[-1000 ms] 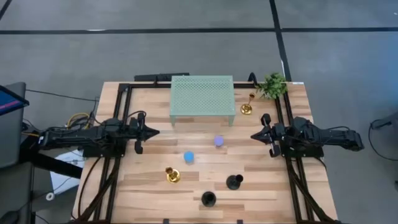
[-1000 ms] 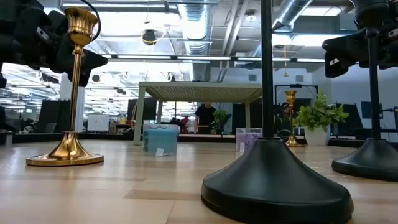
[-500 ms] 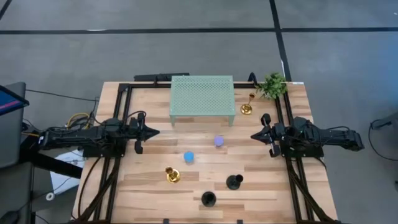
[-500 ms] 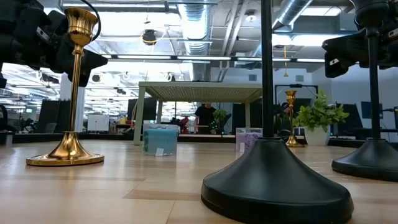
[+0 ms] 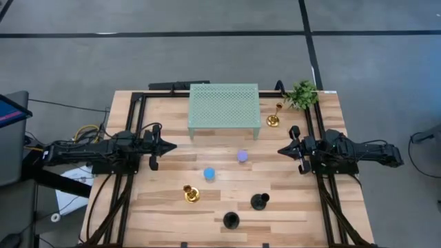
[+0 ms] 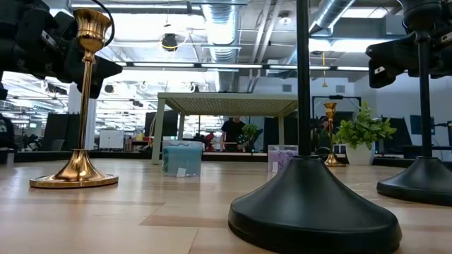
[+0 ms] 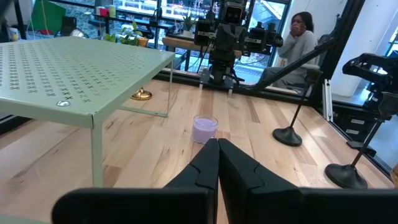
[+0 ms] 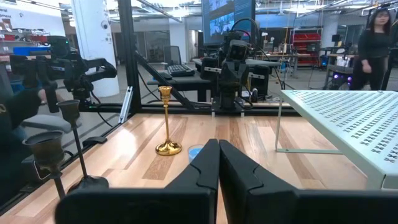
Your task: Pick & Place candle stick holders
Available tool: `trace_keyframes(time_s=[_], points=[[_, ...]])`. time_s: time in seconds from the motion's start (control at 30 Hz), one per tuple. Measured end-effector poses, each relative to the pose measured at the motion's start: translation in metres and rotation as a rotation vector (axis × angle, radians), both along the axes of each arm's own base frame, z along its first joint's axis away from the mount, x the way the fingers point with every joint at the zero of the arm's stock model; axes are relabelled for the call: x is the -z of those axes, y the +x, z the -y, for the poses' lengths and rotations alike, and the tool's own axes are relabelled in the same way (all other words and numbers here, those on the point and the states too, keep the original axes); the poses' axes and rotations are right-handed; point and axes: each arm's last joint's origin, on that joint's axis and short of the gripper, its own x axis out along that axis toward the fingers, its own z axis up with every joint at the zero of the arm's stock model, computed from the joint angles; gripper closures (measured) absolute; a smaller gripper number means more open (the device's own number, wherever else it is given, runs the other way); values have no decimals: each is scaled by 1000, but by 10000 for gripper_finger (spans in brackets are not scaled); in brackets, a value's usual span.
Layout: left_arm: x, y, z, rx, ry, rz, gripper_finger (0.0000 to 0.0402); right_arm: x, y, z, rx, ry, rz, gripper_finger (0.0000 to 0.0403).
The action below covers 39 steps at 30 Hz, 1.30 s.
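Hovering at the table's side edges, both arms waited with nothing held: left gripper [image 5: 167,145] with fingers pressed together at the left edge, right gripper [image 5: 282,150] likewise closed at the right edge, tips facing inward. No pick begun yet by the look of it. Likely the step in hand was the first reach; to do it well, jaws should spread before descending, close on a slim stem low enough that the holder stays upright, and avoid knocking neighbours.

Count: two gold holders, one near the front-left of centre [image 5: 191,193], one beside the stand's right rear leg [image 5: 273,120], just by the green plant [image 5: 301,94]. Two black holders near the front edge, [image 5: 259,201] and [image 5: 231,220], near each other. One blue cylinder [image 5: 209,173] and one purple cylinder [image 5: 242,156] mid-table, well apart from both grippers. One pale green perforated stand [image 5: 224,109] at the back. Four holders total, all standing on the wooden table [image 5: 165,207].
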Motion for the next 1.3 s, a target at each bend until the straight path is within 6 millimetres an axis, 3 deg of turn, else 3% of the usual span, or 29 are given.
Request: trace_keyframes(time_s=[1.3], points=[[-1,0,0,0,0,8,394,0,0,0,0,8,0,403]])
